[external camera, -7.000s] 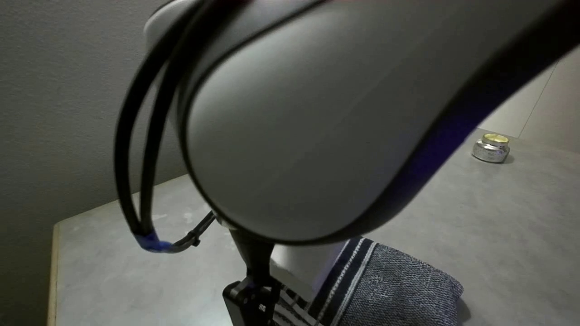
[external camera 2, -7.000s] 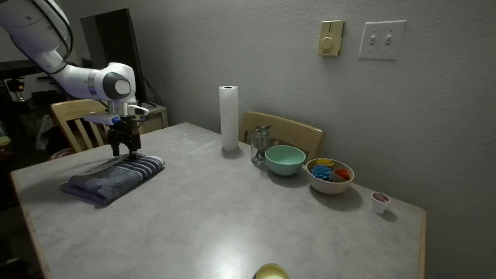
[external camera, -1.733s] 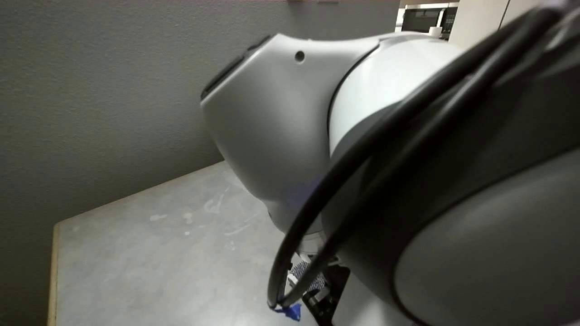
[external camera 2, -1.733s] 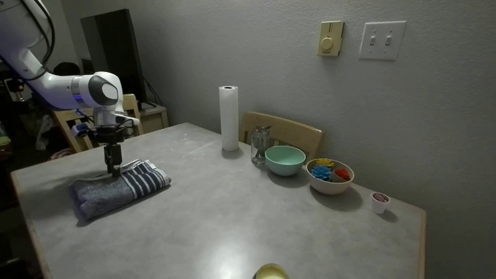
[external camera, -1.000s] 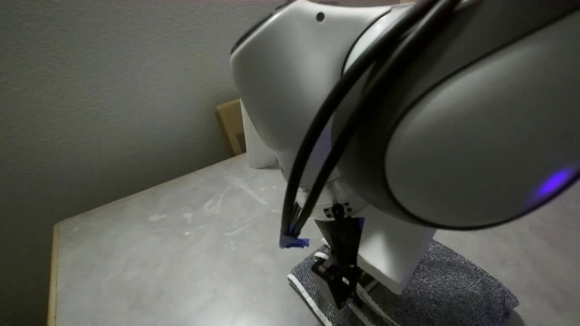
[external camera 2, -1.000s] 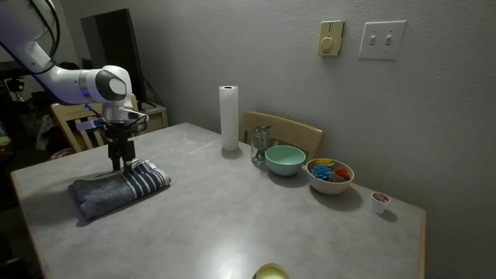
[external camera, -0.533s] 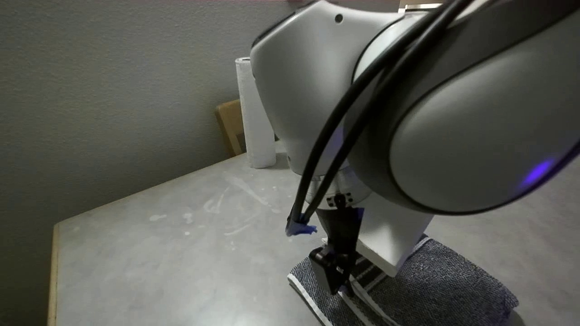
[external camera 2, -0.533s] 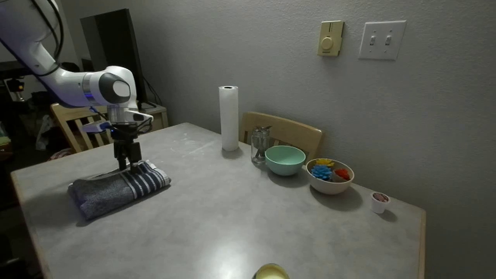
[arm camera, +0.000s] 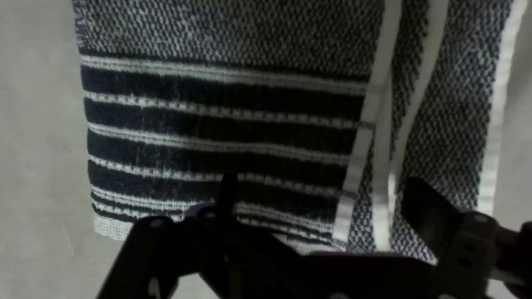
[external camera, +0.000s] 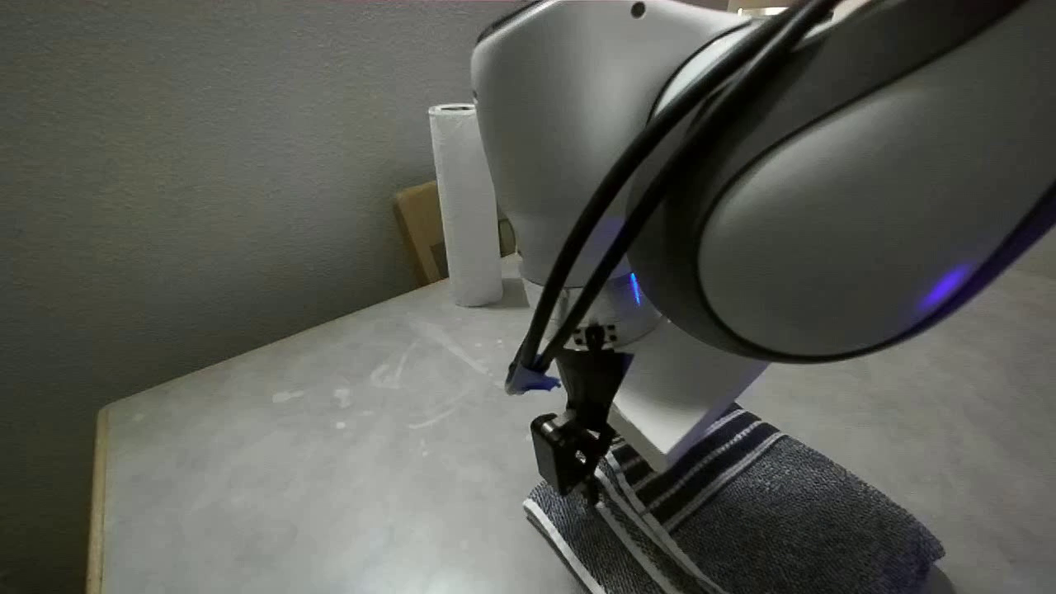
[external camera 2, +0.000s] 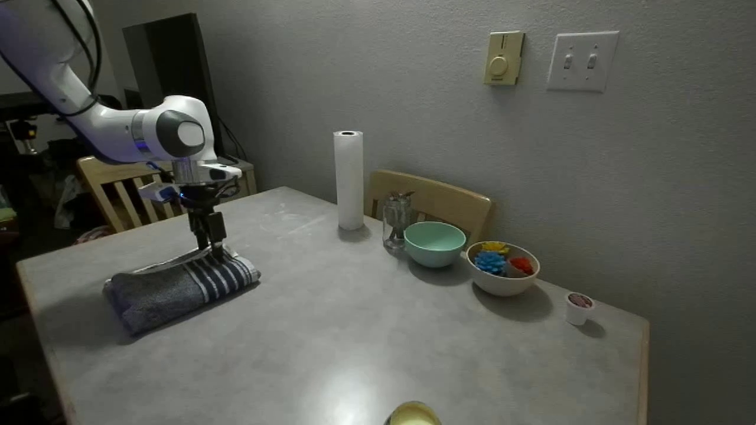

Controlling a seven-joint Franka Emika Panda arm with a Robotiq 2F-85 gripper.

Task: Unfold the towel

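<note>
And the gripper (arm camera: pixel 321 182) had just come right along the towel (external camera 2: pixel 159 295), off the plain grey and over to the striped band (arm camera: pixel 220 128) at its far-right end. The fingers (arm camera: pixel 428 211) stood well spread with nothing pinched: in the wrist view, one was over the stripes, the other just past the pale edging (arm camera: pixel 381 195) where the folded layers stacked up. Whether the tips touched cloth, there was no telling. The towel itself hadn't budged in that last second; there it lay, folded, on the left part of the table (external camera 2: pixel 378 330). So nothing had opened up yet, but the reach looked better placed, most likely lining up a pinch on the upper layers' edge. And here was the risk, by my reading: several edges ran close together there, and too deep a bite could take the lot and drag the whole bundle along instead of opening it.
</note>
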